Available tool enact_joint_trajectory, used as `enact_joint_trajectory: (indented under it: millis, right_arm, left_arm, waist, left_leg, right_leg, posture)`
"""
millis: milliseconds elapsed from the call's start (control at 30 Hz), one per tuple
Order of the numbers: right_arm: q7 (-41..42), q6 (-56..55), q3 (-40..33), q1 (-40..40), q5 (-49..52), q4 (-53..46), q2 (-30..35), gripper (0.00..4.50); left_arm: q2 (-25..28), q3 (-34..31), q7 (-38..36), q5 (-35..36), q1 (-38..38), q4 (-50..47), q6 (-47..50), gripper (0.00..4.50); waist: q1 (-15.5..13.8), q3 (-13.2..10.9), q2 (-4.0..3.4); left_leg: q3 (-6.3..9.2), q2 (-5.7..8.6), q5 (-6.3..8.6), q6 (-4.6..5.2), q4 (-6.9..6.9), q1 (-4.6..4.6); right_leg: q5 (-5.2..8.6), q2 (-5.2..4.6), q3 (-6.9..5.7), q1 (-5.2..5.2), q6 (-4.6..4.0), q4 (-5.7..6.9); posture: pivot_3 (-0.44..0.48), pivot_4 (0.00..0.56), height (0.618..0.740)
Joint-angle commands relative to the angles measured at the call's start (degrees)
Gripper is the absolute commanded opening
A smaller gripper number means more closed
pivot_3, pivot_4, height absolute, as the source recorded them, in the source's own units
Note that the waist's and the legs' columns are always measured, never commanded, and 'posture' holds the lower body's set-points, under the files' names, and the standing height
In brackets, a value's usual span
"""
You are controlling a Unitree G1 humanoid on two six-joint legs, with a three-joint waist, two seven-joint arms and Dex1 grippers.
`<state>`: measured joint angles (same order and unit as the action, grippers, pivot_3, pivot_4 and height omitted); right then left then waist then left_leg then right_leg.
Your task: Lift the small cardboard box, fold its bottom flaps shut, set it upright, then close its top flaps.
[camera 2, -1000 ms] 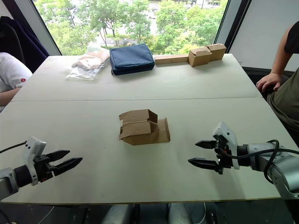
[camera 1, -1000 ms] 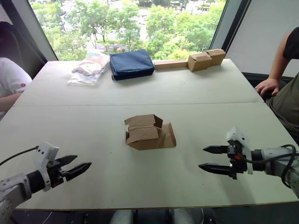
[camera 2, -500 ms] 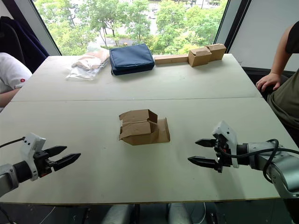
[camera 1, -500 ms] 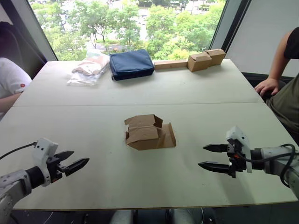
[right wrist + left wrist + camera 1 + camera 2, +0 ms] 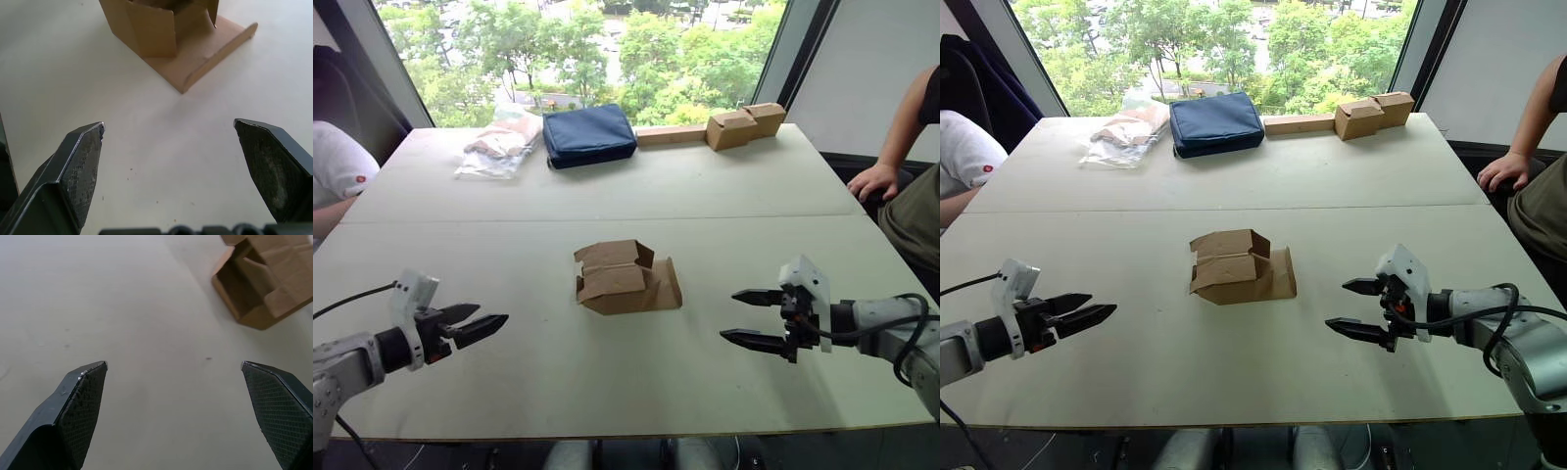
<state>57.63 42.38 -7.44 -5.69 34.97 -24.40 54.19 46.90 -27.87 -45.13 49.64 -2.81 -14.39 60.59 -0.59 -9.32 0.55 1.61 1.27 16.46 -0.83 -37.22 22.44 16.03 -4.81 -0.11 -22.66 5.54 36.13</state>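
The small cardboard box (image 5: pixel 625 277) is laid on the desk (image 5: pixel 607 191), between the spread, empty left claw (image 5: pixel 481 327) and right claw (image 5: pixel 744 316).

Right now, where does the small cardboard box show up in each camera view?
Left eye view: the small cardboard box lies mid-table, between both grippers.
Right eye view: same spot.
Left wrist view: a corner of the box, beyond the fingertips.
Right wrist view: ahead of the fingers.
Shared landmark: the one flap lying flat on the table.
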Motion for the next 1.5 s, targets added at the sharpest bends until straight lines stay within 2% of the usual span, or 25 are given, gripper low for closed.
enact_joint_trajectory:
  millis: [33, 133, 200, 367, 467, 800, 1067, 1500]
  right_arm:
    - [-1.73, 1.53, -0.10, -4.07, 1.51, -5.95, 0.71, 4.46]
    - [-4.35, 4.75, -1.09, -7.67, 4.98, -9.01, -0.60, 4.46]
    - [-6.04, 6.55, -0.33, -9.38, 6.68, -11.49, -1.38, 4.46]
    - [-9.76, 7.92, 2.72, -9.82, 6.94, -16.32, -2.51, 4.46]
    - [-11.81, 7.52, 3.56, -7.93, 5.80, -18.62, -2.70, 4.46]
    - [-16.02, 7.82, 2.68, -5.19, 6.27, -21.77, -2.57, 4.46]
    - [-17.80, 8.52, 1.75, -3.94, 7.50, -22.72, -2.25, 4.46]
    - [-20.95, 10.60, 2.49, -5.25, 8.68, -23.56, -2.48, 4.46]
  left_arm:
    - [-2.25, -3.53, 1.81, 10.21, 4.92, 3.04, 7.69, 4.50]
    - [-4.66, -5.35, 5.11, 20.10, 11.24, 6.81, 14.37, 4.50]
    - [-4.92, -1.75, 5.08, 20.27, 13.94, 7.47, 16.34, 4.50]
    - [-8.84, 5.26, 5.79, 17.42, 22.54, 15.60, 16.82, 4.50]
    - [-11.37, 10.15, 3.89, 13.06, 26.86, 21.85, 13.57, 4.50]
    - [-15.78, 19.30, -5.05, 4.57, 33.53, 32.36, 8.32, 4.50]
    - [-19.44, 20.48, -8.31, 1.85, 38.74, 37.30, 8.15, 4.50]
    - [-23.14, 22.52, -12.26, -2.78, 43.06, 42.58, 6.80, 4.50]
  waist:
    - [0.01, 0.00, 0.00]
    - [-0.09, -0.01, 0.04]
    - [-0.14, 0.01, 0.07]
    - [-0.12, 0.02, 0.08]
    - [-0.08, 0.02, 0.09]
    - [-0.04, 0.02, 0.10]
    - [0.04, 0.01, 0.12]
    - [-0.06, 0.01, 0.13]
  left_leg:
    - [0.00, 0.00, 0.00, 0.00, 0.00, 0.00]
    - [0.03, -0.01, 0.00, -0.01, -0.09, 0.00]
    - [0.07, 0.00, -0.01, -0.01, -0.12, 0.01]
    - [0.07, 0.09, -0.01, -0.02, -0.13, 0.01]
    - [0.06, 0.10, -0.02, -0.03, -0.14, 0.01]
    - [0.05, 0.09, -0.06, -0.08, -0.16, 0.01]
    - [0.06, 0.09, -0.06, -0.06, -0.20, 0.02]
    - [0.06, 0.09, -0.05, -0.04, -0.25, 0.02]
  right_leg:
    - [-0.01, 0.02, 0.00, -0.02, 0.01, 0.00]
    - [-0.06, 0.04, -0.02, -0.01, 0.11, 0.06]
    - [-0.08, 0.05, -0.05, 0.02, 0.14, 0.07]
    - [-0.09, 0.04, -0.05, 0.05, 0.16, 0.06]
    - [-0.09, 0.08, -0.04, 0.04, 0.17, 0.08]
    - [-0.10, 0.16, -0.04, 0.02, 0.18, 0.11]
    - [-0.11, 0.20, -0.06, 0.04, 0.20, 0.12]
    - [-0.11, 0.26, -0.06, 0.05, 0.22, 0.17]
  posture:
    - [0.000, 0.150, 0.740]
    - [0.000, 0.150, 0.740]
    - [0.000, 0.150, 0.740]
    - [0.000, 0.150, 0.740]
    - [0.000, 0.150, 0.740]
    - [0.000, 0.150, 0.740]
    - [0.000, 0.150, 0.740]
    - [0.000, 0.150, 0.740]
